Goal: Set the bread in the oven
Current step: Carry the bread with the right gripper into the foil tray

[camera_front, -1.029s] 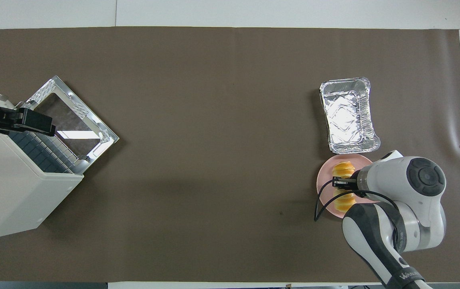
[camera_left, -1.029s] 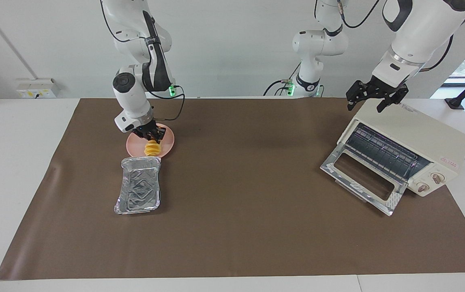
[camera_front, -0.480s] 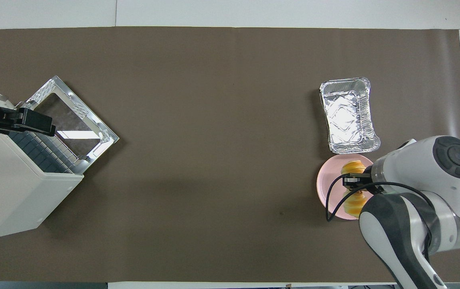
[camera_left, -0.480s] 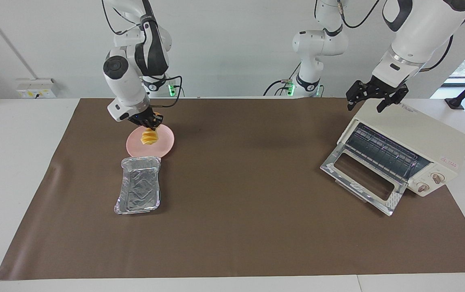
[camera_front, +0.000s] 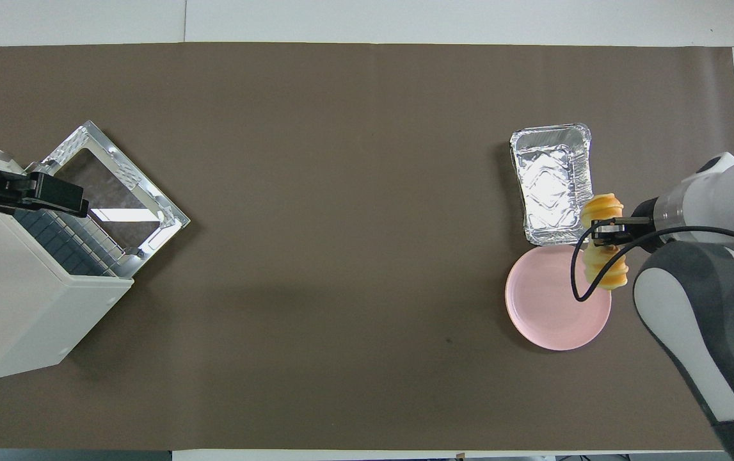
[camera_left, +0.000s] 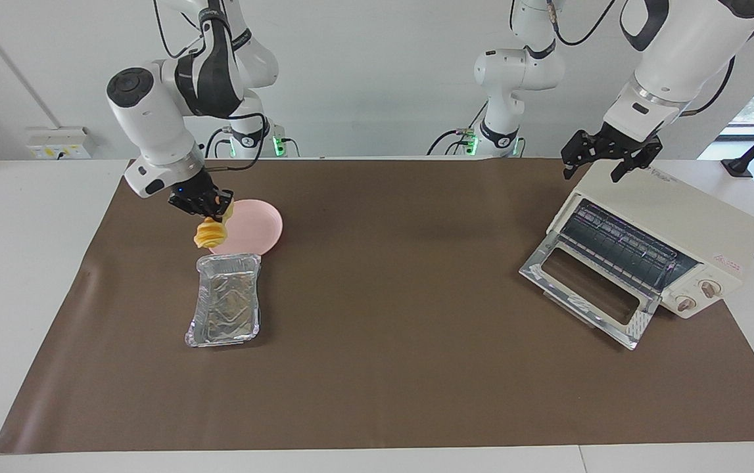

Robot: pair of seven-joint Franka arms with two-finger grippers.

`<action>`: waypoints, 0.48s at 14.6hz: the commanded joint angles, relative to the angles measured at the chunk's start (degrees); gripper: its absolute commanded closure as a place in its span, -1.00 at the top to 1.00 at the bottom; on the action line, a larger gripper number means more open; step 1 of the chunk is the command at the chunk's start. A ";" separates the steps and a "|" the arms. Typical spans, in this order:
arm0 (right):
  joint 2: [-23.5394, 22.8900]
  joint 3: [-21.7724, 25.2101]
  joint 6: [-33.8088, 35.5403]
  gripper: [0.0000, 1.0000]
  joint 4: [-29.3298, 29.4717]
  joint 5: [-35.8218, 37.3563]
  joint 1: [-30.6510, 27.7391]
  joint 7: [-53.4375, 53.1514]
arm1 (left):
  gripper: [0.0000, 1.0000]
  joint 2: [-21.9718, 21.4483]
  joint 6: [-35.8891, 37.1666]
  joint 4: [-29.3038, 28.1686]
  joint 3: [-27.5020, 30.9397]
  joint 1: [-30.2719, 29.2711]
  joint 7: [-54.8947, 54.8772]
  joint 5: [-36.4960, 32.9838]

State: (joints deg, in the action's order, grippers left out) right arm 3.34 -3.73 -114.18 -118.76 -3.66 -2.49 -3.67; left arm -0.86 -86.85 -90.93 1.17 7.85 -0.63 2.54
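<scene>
My right gripper [camera_left: 210,209] is shut on the bread [camera_left: 210,232], a ridged yellow-orange loaf, and holds it in the air over the edge of the pink plate [camera_left: 255,226], beside the foil tray's corner. In the overhead view the bread [camera_front: 604,242] hangs from the right gripper [camera_front: 605,232] between the plate [camera_front: 552,307] and the tray. The cream-white oven [camera_left: 672,217] stands at the left arm's end with its glass door [camera_left: 584,289] dropped open. My left gripper [camera_left: 603,161] is open and waits over the oven's top edge; it also shows in the overhead view [camera_front: 40,192].
A crinkled silver foil tray [camera_left: 224,302] lies empty just farther from the robots than the plate; it also shows in the overhead view [camera_front: 553,182]. A brown mat [camera_left: 390,315] covers the table. The oven [camera_front: 15,301] shows its rack behind the open door [camera_front: 117,186].
My right gripper has lifted the bread off the pink plate and carried it toward the foil tray, over the plate's edge. The left arm has not moved.
</scene>
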 commanded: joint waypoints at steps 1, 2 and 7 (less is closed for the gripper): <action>-9.12 -0.40 -2.08 -0.90 8.62 -0.12 -0.85 1.99 | 1.00 -1.51 -0.95 -1.62 0.59 0.32 -0.25 0.80; -10.53 -0.31 -4.19 -0.90 9.15 0.06 -0.59 2.26 | 1.00 -1.51 -0.95 -1.62 0.50 0.32 -0.25 0.80; -15.99 -0.40 -10.00 -0.84 9.25 0.24 -0.06 3.14 | 1.00 -1.51 -0.95 -1.62 0.50 0.32 -0.25 0.80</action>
State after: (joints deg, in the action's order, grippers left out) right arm -10.89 -3.97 -123.92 -110.67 -3.47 -2.50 -2.02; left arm -0.86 -86.85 -90.93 1.17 7.85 -0.63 2.54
